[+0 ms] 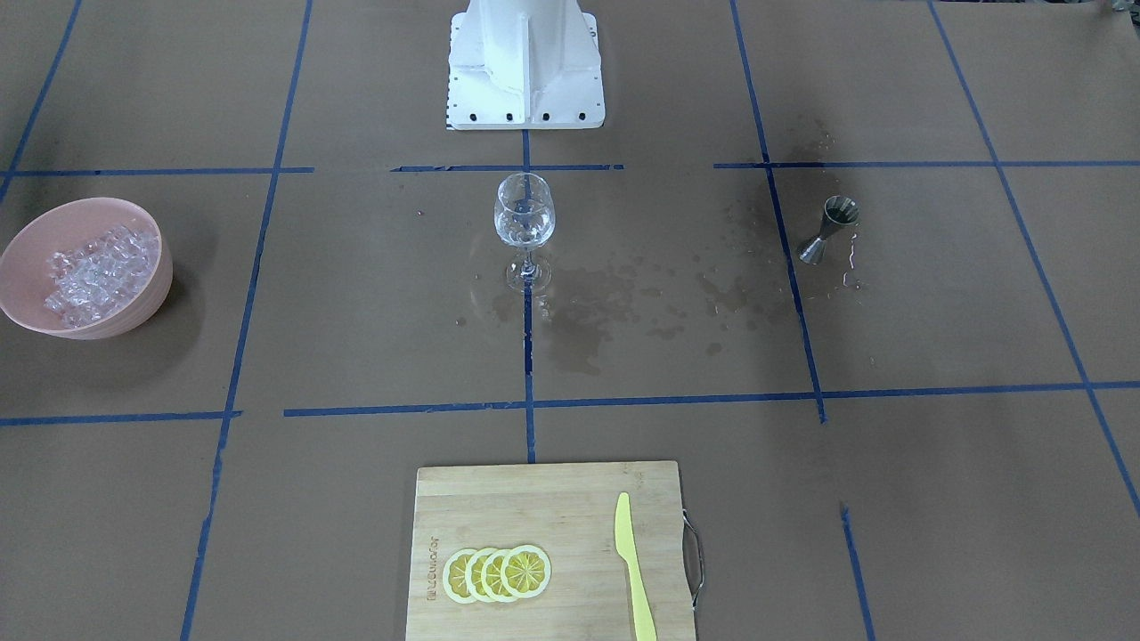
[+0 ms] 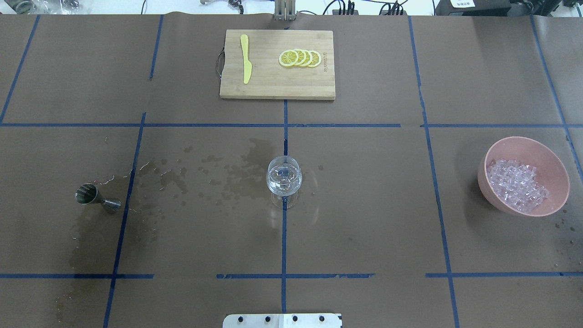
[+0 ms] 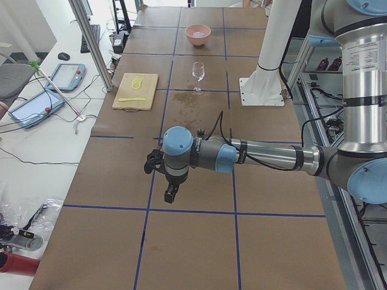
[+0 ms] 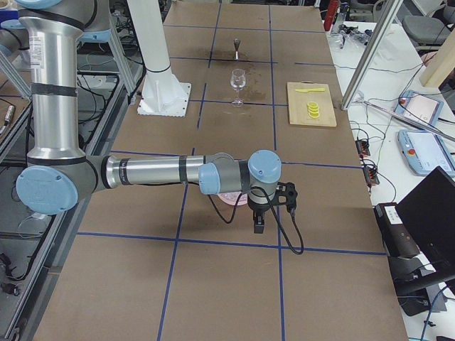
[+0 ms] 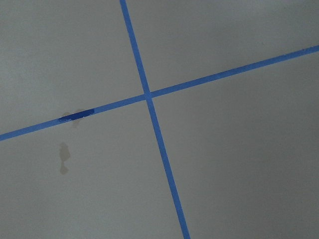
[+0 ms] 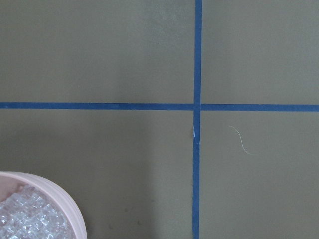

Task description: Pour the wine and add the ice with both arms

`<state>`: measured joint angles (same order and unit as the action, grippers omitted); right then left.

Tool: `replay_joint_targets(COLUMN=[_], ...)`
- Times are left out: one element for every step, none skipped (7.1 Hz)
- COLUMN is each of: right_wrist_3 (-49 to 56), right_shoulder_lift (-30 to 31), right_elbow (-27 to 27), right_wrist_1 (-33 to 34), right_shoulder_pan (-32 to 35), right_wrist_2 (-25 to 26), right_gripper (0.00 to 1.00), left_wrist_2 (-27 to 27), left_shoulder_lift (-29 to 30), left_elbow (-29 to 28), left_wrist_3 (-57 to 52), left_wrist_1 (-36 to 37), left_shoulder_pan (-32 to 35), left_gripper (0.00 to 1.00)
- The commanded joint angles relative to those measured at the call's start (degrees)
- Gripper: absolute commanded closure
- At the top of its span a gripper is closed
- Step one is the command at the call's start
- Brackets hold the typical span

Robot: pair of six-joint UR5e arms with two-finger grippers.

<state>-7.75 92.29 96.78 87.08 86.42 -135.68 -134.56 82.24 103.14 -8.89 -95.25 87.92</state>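
A stemmed wine glass (image 1: pixel 524 214) stands upright at the table's middle, also in the overhead view (image 2: pixel 283 177). It holds a little clear, glinting content; I cannot tell liquid from cubes. The ice (image 1: pixel 89 271) is heaped in a pink bowl (image 1: pixel 153 289) on the robot's right, also overhead (image 2: pixel 517 184) and in the right wrist view (image 6: pixel 27 219). A steel jigger (image 1: pixel 828 230) stands on the robot's left. My left gripper (image 3: pixel 171 194) and right gripper (image 4: pixel 258 224) hang over bare paper, far from the glass. They show only in the side views, so I cannot tell their state.
A wooden cutting board (image 1: pixel 534 507) with lemon slices (image 1: pixel 497 574) and a yellow knife (image 1: pixel 632 565) lies at the far edge from the robot. The white pedestal (image 1: pixel 525 67) stands behind the glass. Dark wet stains (image 1: pixel 614 303) spread between glass and jigger.
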Motion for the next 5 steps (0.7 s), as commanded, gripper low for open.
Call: replay_joint_targets(right_wrist_3=[-0.1, -0.1, -0.2, -0.2, -0.2], right_shoulder_lift=[-0.1, -0.2, -0.5, -0.7, -0.7], right_elbow=[0.1, 0.1, 0.2, 0.2, 0.2], right_wrist_1=[-0.1, -0.1, -0.1, -0.1, -0.1], right_shoulder_pan=[0.0, -0.1, -0.1, -0.2, -0.2], right_wrist_2=[-0.4, -0.4, -0.7, -0.6, -0.7], right_gripper=[0.0, 0.0, 0.0, 0.0, 0.0], left_wrist_2=[-0.3, -0.3, -1.8, -5.2, -6.5], left_shoulder_lift=[0.6, 2.5, 1.4, 0.5, 0.4], left_elbow=[0.1, -1.5, -0.3, -1.1, -0.8], left_wrist_3=[-0.6, -0.2, -0.5, -0.5, -0.4], left_wrist_1=[-2.5, -5.5, -7.6, -9.8, -11.3], left_shoulder_pan=[-0.1, -0.1, 0.1, 0.1, 0.0], left_gripper=[0.0, 0.0, 0.0, 0.0, 0.0])
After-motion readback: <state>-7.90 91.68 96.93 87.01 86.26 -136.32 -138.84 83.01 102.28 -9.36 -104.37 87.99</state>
